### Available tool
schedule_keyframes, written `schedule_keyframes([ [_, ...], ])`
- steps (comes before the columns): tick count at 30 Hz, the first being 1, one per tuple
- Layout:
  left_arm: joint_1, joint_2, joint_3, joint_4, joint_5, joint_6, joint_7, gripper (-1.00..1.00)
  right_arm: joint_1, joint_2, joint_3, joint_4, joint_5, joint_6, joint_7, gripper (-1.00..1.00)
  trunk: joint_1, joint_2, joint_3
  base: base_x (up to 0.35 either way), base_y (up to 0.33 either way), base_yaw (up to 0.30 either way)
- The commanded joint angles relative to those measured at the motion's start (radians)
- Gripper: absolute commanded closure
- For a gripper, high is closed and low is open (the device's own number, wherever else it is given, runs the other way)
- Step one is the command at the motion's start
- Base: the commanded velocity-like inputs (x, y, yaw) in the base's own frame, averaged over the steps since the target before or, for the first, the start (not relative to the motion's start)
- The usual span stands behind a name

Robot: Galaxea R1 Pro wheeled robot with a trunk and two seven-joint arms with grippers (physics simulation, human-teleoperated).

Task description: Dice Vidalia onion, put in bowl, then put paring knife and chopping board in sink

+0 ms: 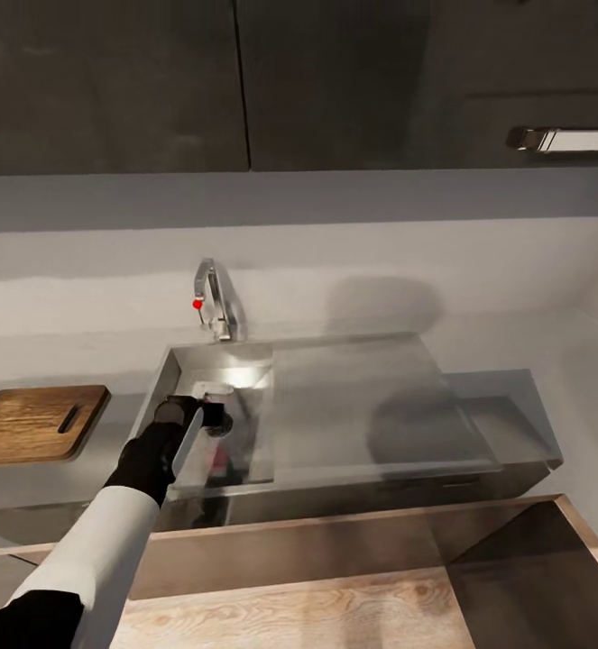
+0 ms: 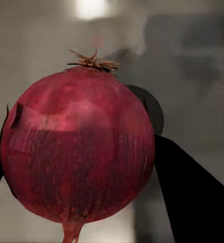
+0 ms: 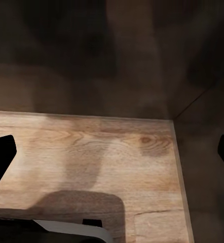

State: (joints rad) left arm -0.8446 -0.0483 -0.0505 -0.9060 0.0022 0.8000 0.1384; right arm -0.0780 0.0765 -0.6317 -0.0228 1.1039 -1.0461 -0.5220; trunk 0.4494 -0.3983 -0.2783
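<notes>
Inside the sink basin, at seven o'clock from the tap, the onion is seen clamped by the left gripper, while the right gripper is spread over wood flooring.

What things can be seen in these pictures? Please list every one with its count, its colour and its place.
onion: one, dark red with a dry tuft on top, between the left gripper's fingers, seen close in the left wrist view
sink: one, grey steel, set in the countertop, basin at its left, flat drainboard at its right
tap: one, chrome with a red-tipped lever, behind the basin
chopping board: one, brown wood with a handle slot, on the countertop left of the sink
countertop: one, glossy grey, along the pale wall
cabinets: dark grey, above the countertop, one chrome handle at the right
floor: light wood, below the right gripper
left gripper: black, down in the basin
right gripper: black fingers wide apart, holding nothing
</notes>
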Motion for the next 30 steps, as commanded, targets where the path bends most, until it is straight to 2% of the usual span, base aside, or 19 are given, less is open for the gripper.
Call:
schedule_keyframes([
  [1, -0.001, 0.0, -0.002, -0.019, 0.0, 0.013, 0.003, 1.0, 0.0, 0.0, -0.005, 0.0, 0.011, -0.001, -0.007, -1.0, 0.001, -0.002, 0.0, 0.0, 0.0, 0.0],
  [6, -0.001, -0.001, -0.002, -0.156, 0.001, 0.147, 0.003, 1.0, -0.001, 0.0, -0.005, 0.0, 0.011, -0.001, -0.007, -1.0, 0.001, -0.002, 0.008, 0.0, 0.0, 0.0],
  [8, 0.0, -0.001, -0.002, -0.228, 0.001, 0.178, 0.003, 1.0, -0.001, 0.0, -0.005, 0.0, 0.011, -0.001, -0.007, -1.0, 0.001, -0.002, 0.011, 0.0, 0.0, 0.0],
  [13, 0.003, 0.0, -0.002, -0.309, 0.001, 0.192, 0.003, 1.0, 0.0, 0.0, -0.005, 0.0, 0.011, -0.001, -0.007, -1.0, 0.001, -0.002, 0.019, 0.0, 0.0, 0.0],
  [26, 0.004, 0.001, -0.002, -0.388, 0.001, 0.205, 0.004, 1.0, 0.0, 0.0, -0.005, 0.0, 0.011, -0.001, -0.007, -1.0, 0.001, -0.002, 0.039, 0.0, 0.0, 0.0],
  [30, 0.004, 0.001, -0.002, -0.399, 0.001, 0.206, 0.004, 1.0, -0.001, 0.0, -0.005, 0.0, 0.011, -0.001, -0.007, -1.0, 0.001, -0.002, 0.045, 0.0, 0.2, 0.0],
])
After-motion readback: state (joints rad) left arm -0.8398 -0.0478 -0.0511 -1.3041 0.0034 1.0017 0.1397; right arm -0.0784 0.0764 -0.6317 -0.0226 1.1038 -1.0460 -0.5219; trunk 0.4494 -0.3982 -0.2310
